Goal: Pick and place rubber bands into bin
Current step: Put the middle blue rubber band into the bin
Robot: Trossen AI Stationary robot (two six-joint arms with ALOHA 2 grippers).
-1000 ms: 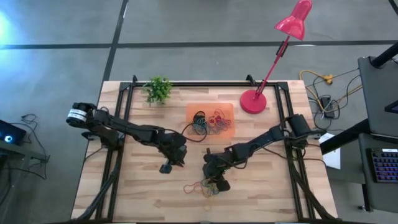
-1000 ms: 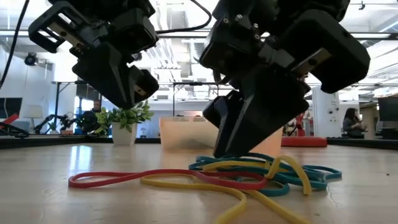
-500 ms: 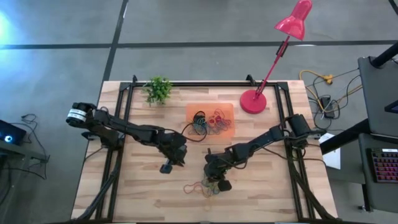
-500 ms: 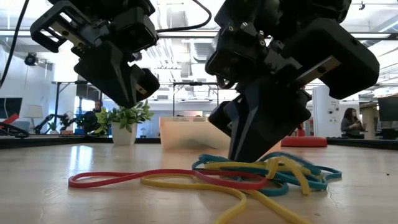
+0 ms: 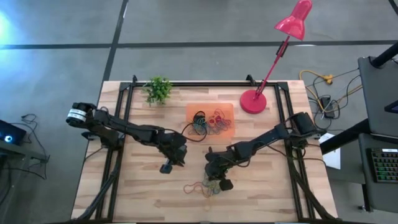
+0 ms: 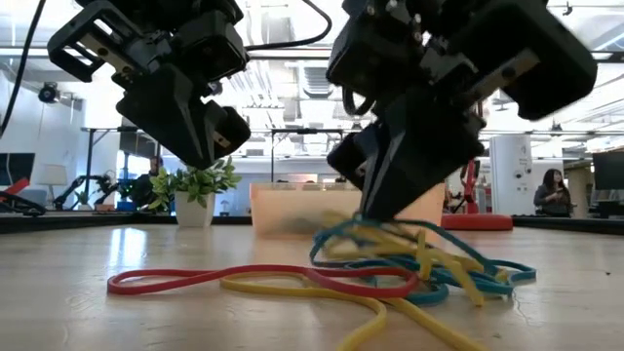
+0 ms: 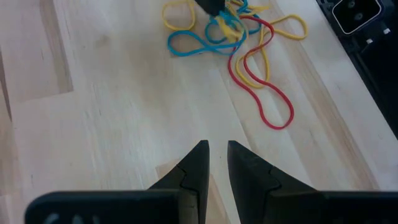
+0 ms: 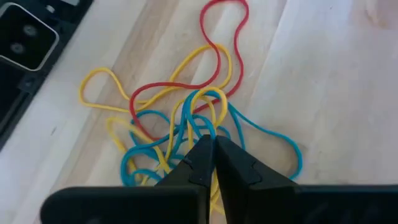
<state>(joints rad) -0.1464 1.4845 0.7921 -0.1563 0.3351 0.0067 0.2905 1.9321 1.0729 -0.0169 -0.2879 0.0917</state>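
Note:
A tangle of rubber bands in red, yellow and blue lies on the wooden table near its front edge. My right gripper is shut on some of them at the middle of the pile. My left gripper hangs over bare wood to the left of the pile. Its fingers are a narrow gap apart with nothing between them. The orange bin sits farther back and holds several bands. My right gripper pinches a few blue and yellow loops at the middle of the tangle between its two fingertips. The fingers slant down from the far right. The pinched loops are drawn up off the wood, while the red band and the outer loops lie on the table.
A red lamp base stands right of the bin and a small green plant at the back left. Black frame rails run along both table sides. Bare wood lies between the pile and the bin.
My right gripper has risen slightly with the blue and yellow loops at its tips. Those loops now tent up off the wood, while the red band and the outer loops have stayed flat on the table.

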